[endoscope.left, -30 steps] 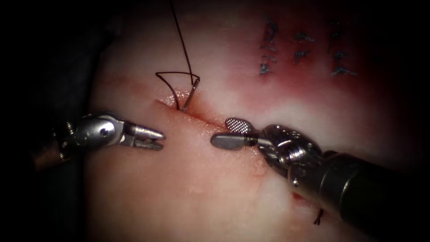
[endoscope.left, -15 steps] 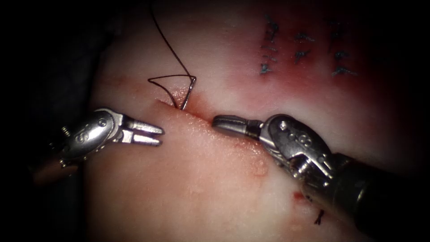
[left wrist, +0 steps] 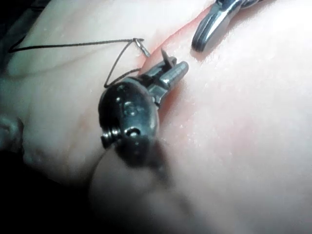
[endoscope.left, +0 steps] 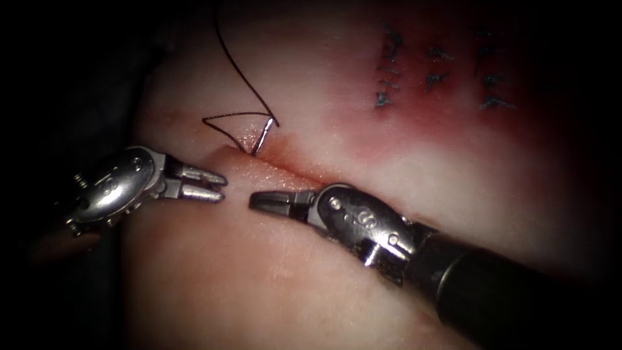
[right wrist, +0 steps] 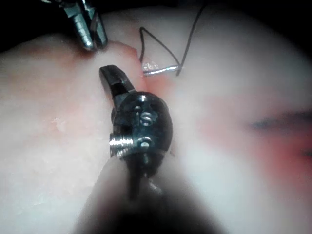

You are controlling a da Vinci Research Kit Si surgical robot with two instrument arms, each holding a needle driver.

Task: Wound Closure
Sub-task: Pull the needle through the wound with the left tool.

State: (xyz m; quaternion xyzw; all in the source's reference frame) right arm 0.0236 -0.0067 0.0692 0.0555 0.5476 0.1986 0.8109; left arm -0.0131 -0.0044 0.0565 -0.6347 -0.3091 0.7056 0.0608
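Observation:
The curved needle (endoscope.left: 262,138) stands in the tissue (endoscope.left: 272,272) at the left end of the cut (endoscope.left: 295,170), its tail end up and my left tool holding its tip end. Dark thread (endoscope.left: 241,71) runs from the tail upward and also forms a small triangular loop (endoscope.left: 223,123) left of the needle. My left tool (endoscope.left: 223,185) lies left of the cut, just below the needle, jaws close together on the needle's tip end. My right tool (endoscope.left: 254,199) lies along the cut, shut and holding nothing, its tip a short gap from the left tool's. The needle (right wrist: 158,71) glints beyond the right jaws (right wrist: 109,78).
Several older blue stitches (endoscope.left: 389,68) sit in a red-stained patch at the upper right. Red fluid (endoscope.left: 304,172) lines the cut. In the left wrist view the right tool's jaw (left wrist: 209,29) lies beyond the left jaws (left wrist: 173,73), with the thread (left wrist: 73,45) stretched over the tissue.
The right jaws have shut, and that tool has slid left and down along the cut toward the left tool. The left tool has drifted slightly up and left. The needle and thread loop have shifted left.

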